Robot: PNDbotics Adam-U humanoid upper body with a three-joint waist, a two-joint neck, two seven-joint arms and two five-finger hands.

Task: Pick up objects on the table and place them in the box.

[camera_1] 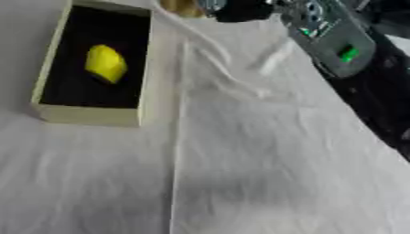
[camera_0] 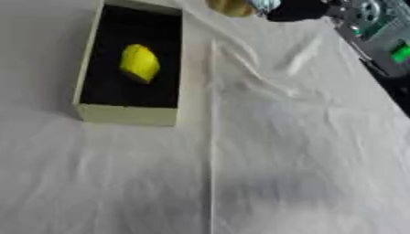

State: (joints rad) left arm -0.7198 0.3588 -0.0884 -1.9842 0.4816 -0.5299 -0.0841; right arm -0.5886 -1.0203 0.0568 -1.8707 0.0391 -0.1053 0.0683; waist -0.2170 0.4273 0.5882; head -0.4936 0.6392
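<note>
Box (camera_0: 126, 114): pale walls, black lining, on counter (camera_0: 304, 151) under creased white cloth, left of centre.
Yellow object (camera_0: 139, 63): already inside box, near its middle.
Tan-yellow object (camera_0: 230, 7): far edge of counter, cropped, beside right hand (camera_0: 298, 10).
Right hand: blurred at top edge; whether fingers are curled round it, cannot tell. Left hand: absent.
Risk: cloth ridges snagging; carried item dropping short of box.

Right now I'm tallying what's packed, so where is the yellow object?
The yellow object lies inside the box, on its black lining, at the upper left of both eye views, on the white cloth.
</note>
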